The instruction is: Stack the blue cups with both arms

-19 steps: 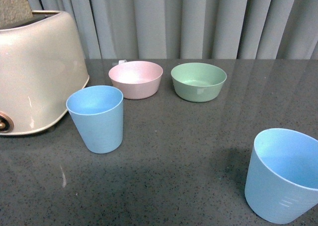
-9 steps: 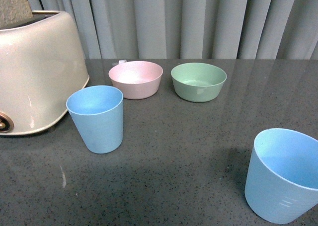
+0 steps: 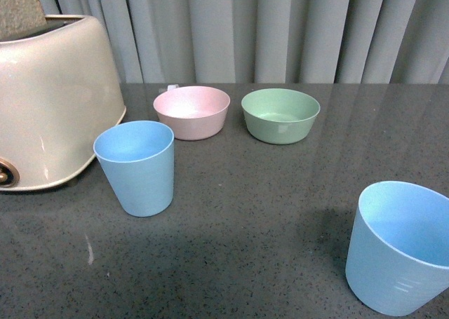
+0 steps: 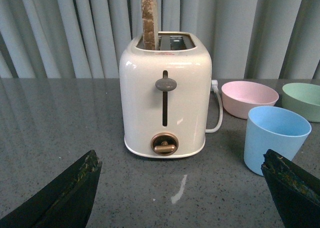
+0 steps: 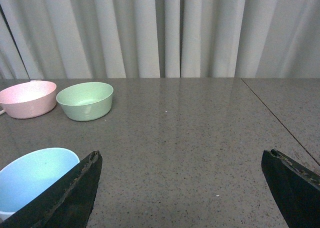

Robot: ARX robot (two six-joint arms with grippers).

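Two light-blue cups stand upright on the dark grey table. One blue cup (image 3: 137, 166) is left of centre, beside the toaster; it also shows in the left wrist view (image 4: 276, 139). The other blue cup (image 3: 401, 246) stands at the front right; its rim shows in the right wrist view (image 5: 35, 180). Neither arm shows in the front view. My left gripper (image 4: 182, 188) is open and empty, its jaws wide apart, the cup just past one finger. My right gripper (image 5: 182, 185) is open and empty, the second cup beside one finger.
A cream toaster (image 3: 49, 102) with a slice of bread in it stands at the far left (image 4: 165, 95). A pink bowl (image 3: 191, 111) and a green bowl (image 3: 280, 115) sit at the back, before grey curtains. A table seam (image 5: 277, 120) runs on the right.
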